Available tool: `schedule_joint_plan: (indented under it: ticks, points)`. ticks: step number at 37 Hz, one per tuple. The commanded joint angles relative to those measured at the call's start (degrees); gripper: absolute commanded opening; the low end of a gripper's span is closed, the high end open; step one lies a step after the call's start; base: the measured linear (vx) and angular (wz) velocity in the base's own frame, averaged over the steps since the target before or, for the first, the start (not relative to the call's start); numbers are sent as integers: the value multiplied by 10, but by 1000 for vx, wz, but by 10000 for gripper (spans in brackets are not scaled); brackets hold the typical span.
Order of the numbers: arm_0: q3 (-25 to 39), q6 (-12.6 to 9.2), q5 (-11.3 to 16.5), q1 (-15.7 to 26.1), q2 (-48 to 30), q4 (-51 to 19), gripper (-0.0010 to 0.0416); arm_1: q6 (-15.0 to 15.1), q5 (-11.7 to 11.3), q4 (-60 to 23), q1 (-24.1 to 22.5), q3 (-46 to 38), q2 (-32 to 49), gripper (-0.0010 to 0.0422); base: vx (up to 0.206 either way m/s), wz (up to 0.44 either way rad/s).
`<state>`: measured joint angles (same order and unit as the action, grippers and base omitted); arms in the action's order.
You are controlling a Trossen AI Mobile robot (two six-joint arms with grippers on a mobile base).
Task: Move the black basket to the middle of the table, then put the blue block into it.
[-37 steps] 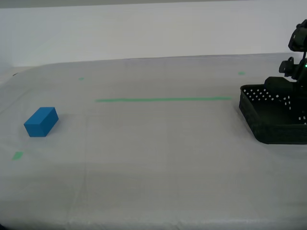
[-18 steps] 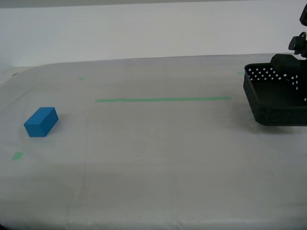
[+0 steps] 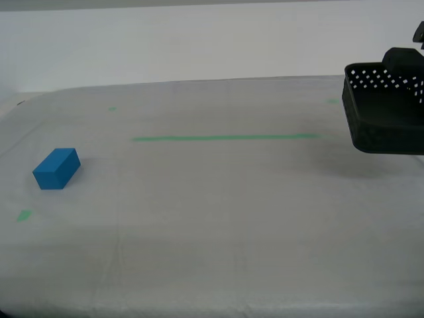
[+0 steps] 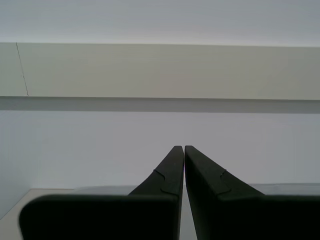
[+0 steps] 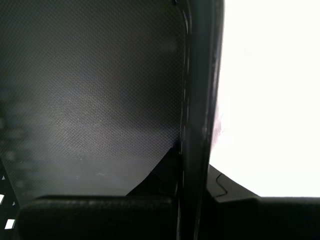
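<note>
The black basket [image 3: 381, 112] hangs above the table [image 3: 218, 225] at the exterior view's right edge, casting a shadow below it. My first gripper [image 3: 403, 61] holds it from above at the far wall. In the first wrist view my first gripper [image 5: 193, 162] is shut on the basket's wall [image 5: 197, 75], one finger inside and one outside. The blue block [image 3: 57, 168] lies on the table at the exterior view's left, far from the basket. My second gripper [image 4: 183, 148] is shut on nothing and faces a pale wall; it does not show in the exterior view.
A thin green tape line [image 3: 225, 138] runs across the table's middle, with small green marks [image 3: 24, 214] near the block and further back. A white wall stands behind the table.
The basket has risen off the table in my first gripper and shifted slightly toward the exterior view's right. The blue block has not moved.
</note>
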<state>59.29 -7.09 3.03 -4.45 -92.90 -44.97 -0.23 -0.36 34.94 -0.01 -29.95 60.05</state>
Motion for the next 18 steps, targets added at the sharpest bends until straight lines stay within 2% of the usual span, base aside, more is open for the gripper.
schedule_joint_plan:
  ticks: [1,11,18]
  points:
    - [3,-13,17,2,14,-8,-1,1,0,3,0,0,0,0,0,0]
    - [60,-13,24,8,14,-86,-1,1,0,3,0,0,0,0,0,0]
    - [114,-20,28,28,14,-129,-1,1,0,3,0,0,0,0,0,0]
